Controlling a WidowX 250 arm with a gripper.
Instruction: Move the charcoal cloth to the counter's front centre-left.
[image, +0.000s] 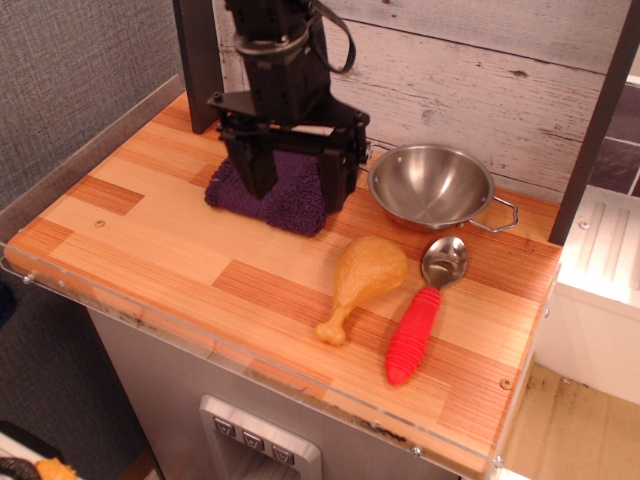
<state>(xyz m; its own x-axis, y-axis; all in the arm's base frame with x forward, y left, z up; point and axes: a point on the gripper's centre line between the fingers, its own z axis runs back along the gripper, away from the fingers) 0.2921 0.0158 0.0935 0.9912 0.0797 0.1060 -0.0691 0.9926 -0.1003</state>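
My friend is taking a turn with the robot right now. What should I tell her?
Gripper: open, fingers at the purple cloth; whether they touch it is unclear.
Cloth: flat at the back of the counter, left of the steel bowl.
Nearby: toy drumstick and red-handled spoon, front right.
Done: gripper lined up over the cloth.
Left: lower as needed and close on the cloth, lift it, set it at the front centre-left, let go.
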